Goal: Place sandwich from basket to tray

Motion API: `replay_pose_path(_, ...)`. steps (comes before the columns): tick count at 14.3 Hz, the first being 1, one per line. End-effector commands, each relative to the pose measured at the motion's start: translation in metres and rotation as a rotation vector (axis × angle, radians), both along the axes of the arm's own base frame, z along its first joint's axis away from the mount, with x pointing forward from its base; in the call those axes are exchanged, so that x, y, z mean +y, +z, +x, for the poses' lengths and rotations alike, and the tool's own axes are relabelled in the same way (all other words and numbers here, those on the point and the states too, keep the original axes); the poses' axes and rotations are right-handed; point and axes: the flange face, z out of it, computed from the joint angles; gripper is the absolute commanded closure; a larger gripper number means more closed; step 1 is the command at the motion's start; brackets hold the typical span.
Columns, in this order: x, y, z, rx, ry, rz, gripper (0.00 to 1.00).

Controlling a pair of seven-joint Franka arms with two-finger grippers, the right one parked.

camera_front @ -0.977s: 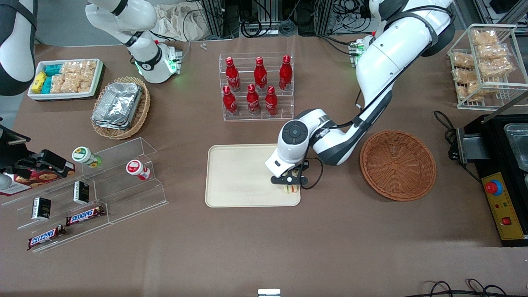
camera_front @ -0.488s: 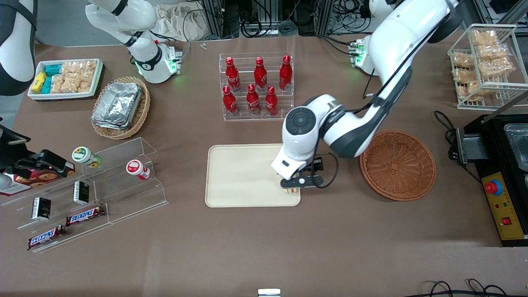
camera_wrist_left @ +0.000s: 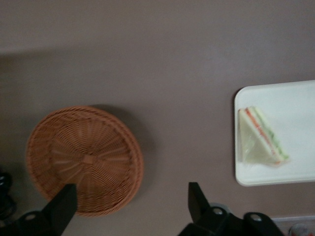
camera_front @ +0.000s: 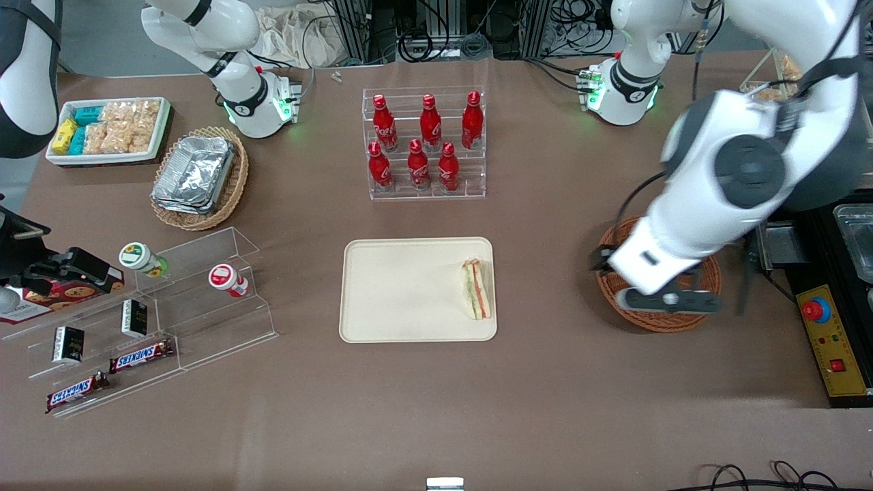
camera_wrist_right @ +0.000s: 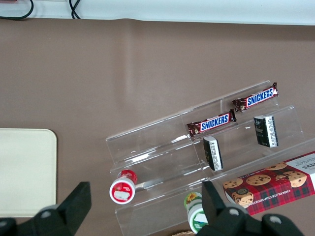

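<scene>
The clear-wrapped triangular wedge sandwich (camera_front: 477, 288) is seen lying on the cream rectangular tray (camera_front: 395, 290), at its edge nearest the round reddish-brown wicker basket (camera_front: 702, 267), above which the left gripper (camera_front: 665, 301) is held spread and empty; the light, soft wedge is judged best gripped gently across its bread faces.

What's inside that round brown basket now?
Nothing that shows: the basket has only bare wicker inside in the wrist view. From the front the open gripper, hanging above it, covers part of it. The sandwich lies on the tray.
</scene>
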Motion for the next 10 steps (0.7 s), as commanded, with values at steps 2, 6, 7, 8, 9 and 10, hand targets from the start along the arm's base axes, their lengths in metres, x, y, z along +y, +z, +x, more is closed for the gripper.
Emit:
replay_pose_path(2, 0.091, 0.023, -0.04, 0.023, -0.136, 0.023, 0.0)
replay_pose_path(6, 0.177, 0.029, -0.041, 0.028, -0.228, 0.025, 0.0)
replay_pose_path(7, 0.184, 0.029, -0.038, 0.027, -0.227, 0.033, 0.0)
replay_pose_path(8, 0.186, 0.033, -0.029, 0.018, -0.242, 0.044, 0.0)
replay_pose_path(9, 0.186, 0.034, -0.021, 0.01, -0.247, 0.05, 0.0)
replay_pose_path(10, 0.185, 0.034, -0.017, 0.006, -0.247, 0.048, 0.0)
